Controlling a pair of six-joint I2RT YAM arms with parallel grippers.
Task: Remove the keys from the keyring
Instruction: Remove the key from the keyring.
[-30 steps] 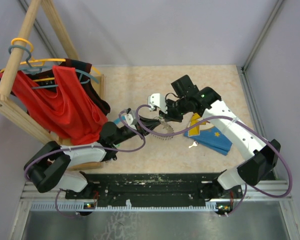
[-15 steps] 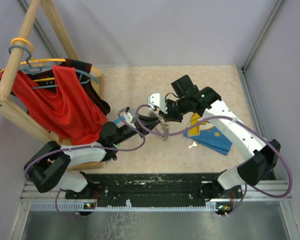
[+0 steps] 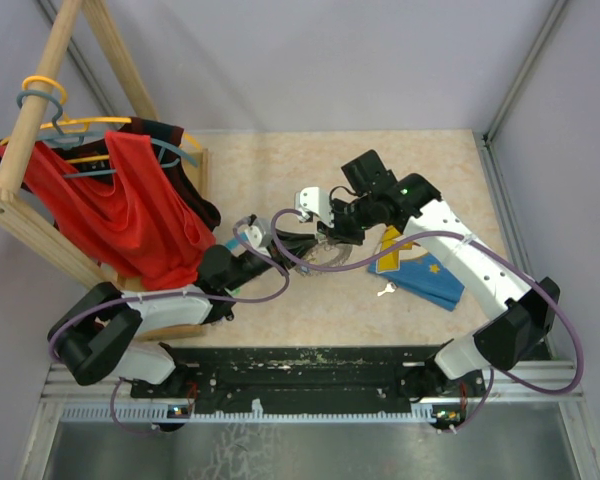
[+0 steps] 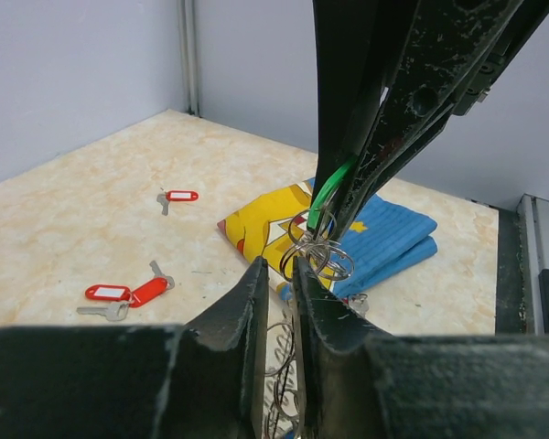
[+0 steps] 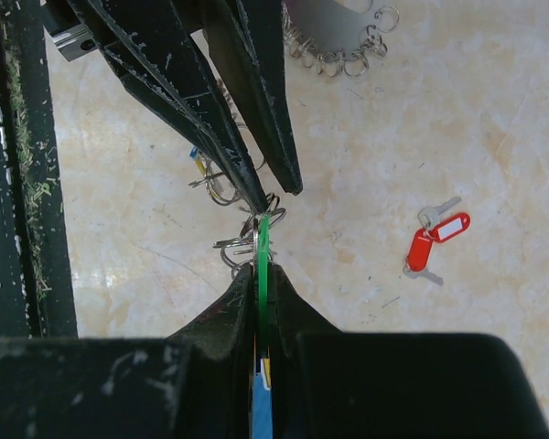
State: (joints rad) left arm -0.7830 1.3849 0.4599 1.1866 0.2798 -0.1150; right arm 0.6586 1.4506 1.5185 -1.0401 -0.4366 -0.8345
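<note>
The keyring (image 3: 335, 258), a grey ring fringed with silver loops, hangs between my two grippers above the table. My left gripper (image 3: 310, 243) is slightly open around it. Its loops show between the fingers in the left wrist view (image 4: 288, 366). My right gripper (image 3: 332, 237) is shut on a green-tagged key (image 5: 263, 242) that still hangs in the loops. In the left wrist view the green tag (image 4: 325, 197) sits just above my left gripper (image 4: 276, 270). Two red-tagged keys (image 4: 128, 293) and another (image 4: 178, 196) lie loose on the table.
A folded blue and yellow cloth (image 3: 425, 272) lies right of the grippers, with a small silver key (image 3: 385, 290) at its near edge. A wooden rack (image 3: 40, 220) with red clothes (image 3: 130, 210) on hangers fills the left side. Walls close the back and right.
The keyring has swung and turned a little between the grippers, and the left gripper has shifted slightly. The left gripper has opened slightly; the right grip is unchanged.
</note>
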